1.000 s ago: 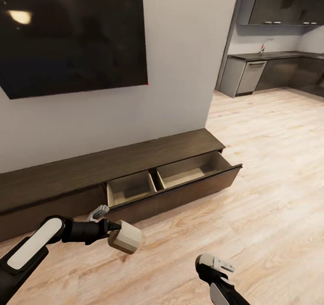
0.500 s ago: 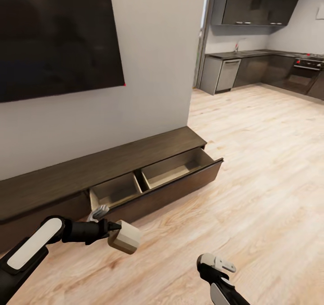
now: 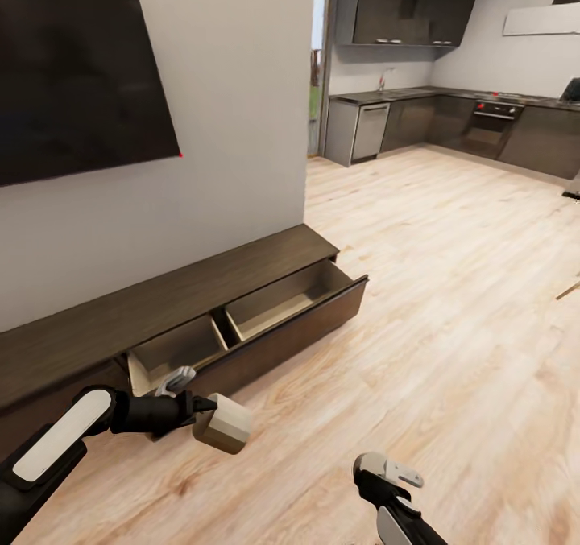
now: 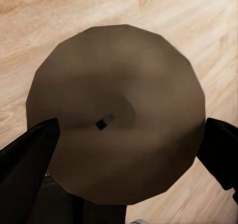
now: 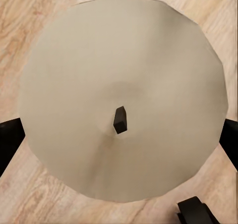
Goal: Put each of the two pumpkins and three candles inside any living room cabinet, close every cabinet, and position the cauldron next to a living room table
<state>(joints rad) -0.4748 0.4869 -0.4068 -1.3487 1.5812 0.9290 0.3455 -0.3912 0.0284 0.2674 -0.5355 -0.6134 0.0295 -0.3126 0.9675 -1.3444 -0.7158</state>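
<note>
Our left gripper is clamped on a candle, a short beige cylinder whose round top and dark wick sit between the two dark fingers in the left wrist view. Our right gripper likewise grips a second, paler candle, its fingers touching the rim on either side above the wood floor. The left-hand candle hangs just in front of the cabinet, near the left end of its pulled-out drawer, which stands open with two compartments that look empty. We judge the task to be at an early stage: nothing lies inside the cabinet as far as we can see, two candles are carried and not yet set down, and the third candle, the pumpkins and the cauldron are left to deal with. Closing the drawer also remains.
</note>
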